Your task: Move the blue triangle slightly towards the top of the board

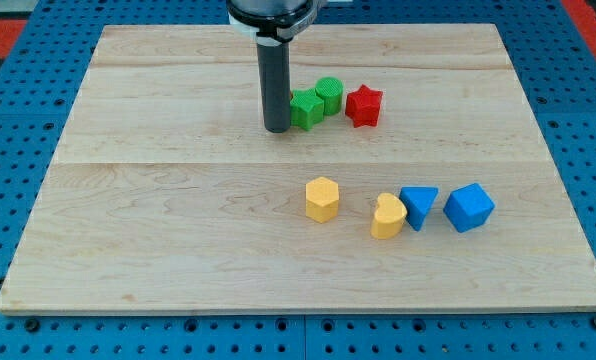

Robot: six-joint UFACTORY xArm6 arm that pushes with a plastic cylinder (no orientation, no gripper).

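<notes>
The blue triangle lies on the wooden board at the lower right, its left side touching a yellow heart-shaped block. A blue cube sits just to its right, apart from it. My tip is in the upper middle of the board, right beside the left edge of a green star, far above and to the left of the blue triangle.
A green cylinder touches the green star's upper right. A red star stands to the right of them. A yellow hexagon sits left of the yellow heart. Blue pegboard surrounds the board.
</notes>
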